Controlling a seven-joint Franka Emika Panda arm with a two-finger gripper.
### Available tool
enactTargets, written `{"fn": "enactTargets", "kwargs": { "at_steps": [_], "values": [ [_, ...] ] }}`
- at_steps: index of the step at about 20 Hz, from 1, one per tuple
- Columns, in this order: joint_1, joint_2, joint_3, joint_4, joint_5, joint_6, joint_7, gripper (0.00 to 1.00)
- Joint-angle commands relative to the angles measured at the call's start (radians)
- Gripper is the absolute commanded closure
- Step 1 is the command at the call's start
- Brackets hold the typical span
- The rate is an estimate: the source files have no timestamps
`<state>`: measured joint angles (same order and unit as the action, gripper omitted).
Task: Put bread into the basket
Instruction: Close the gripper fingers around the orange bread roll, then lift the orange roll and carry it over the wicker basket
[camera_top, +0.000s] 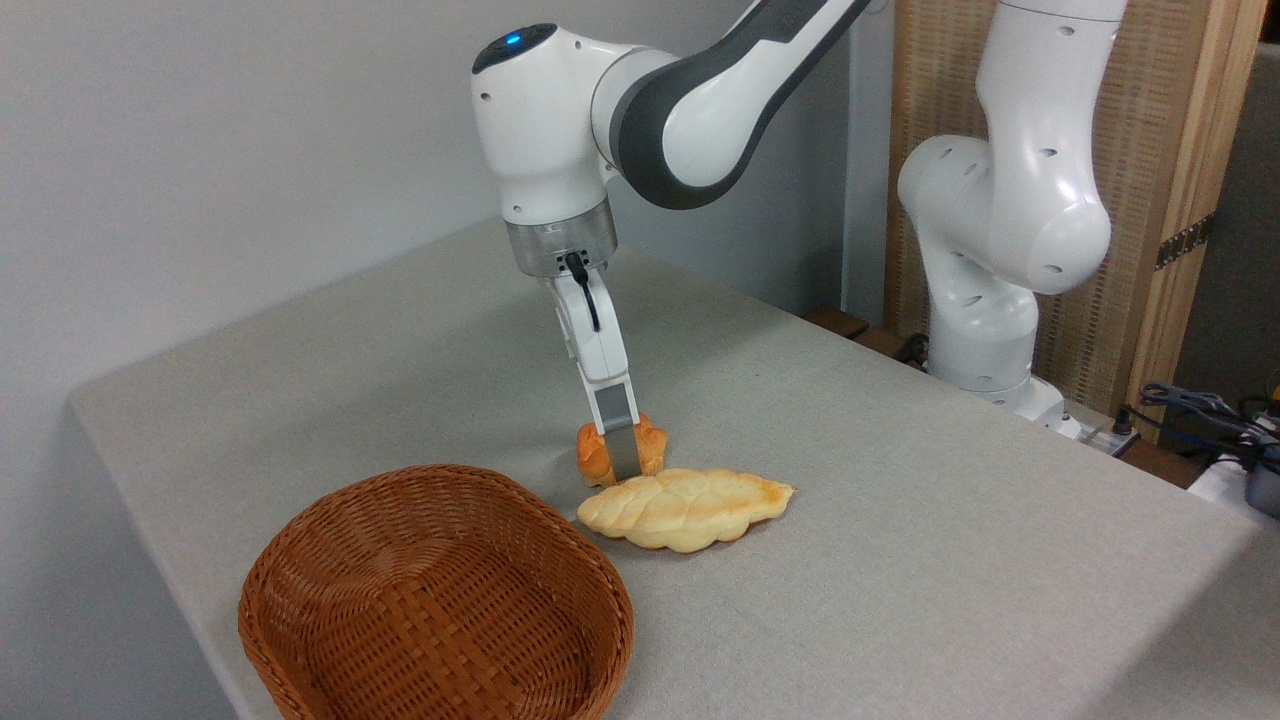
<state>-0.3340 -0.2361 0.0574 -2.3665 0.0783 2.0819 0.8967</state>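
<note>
Honestly, the small lumpy orange-brown bun looks light and squishy; gripper is starting to close around its middle, wicker oval basket at 7 o'clock.

Small orange-brown bun sits on the table behind the empty reddish wicker basket.

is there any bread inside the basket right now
No, the basket holds nothing; the bread sits on the table in the claw, beside the braided loaf.

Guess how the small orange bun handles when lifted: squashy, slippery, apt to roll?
The bread isn't squeezed between the tool fingers yet, but it's probably soft and light. Its lumpy matte top suggests decent grip. Roundish, it might roll if dropped onto the basket rim.
</note>
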Motion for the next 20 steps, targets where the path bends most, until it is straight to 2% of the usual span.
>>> {"fn": "enactTargets", "kwargs": {
  "at_steps": [1, 12, 17, 20],
  "values": [
    [-0.013, -0.002, 0.007, -0.014, 0.014, 0.018, 0.002, 0.61],
    [-0.013, -0.009, 0.004, 0.019, 0.001, 0.006, -0.007, 0.63],
    [-0.025, 0.012, 0.008, 0.191, 0.004, -0.209, -0.044, 0.62],
    [-0.023, 0.046, 0.044, 0.307, 0.001, -0.230, -0.050, 0.56]
  ]
}}
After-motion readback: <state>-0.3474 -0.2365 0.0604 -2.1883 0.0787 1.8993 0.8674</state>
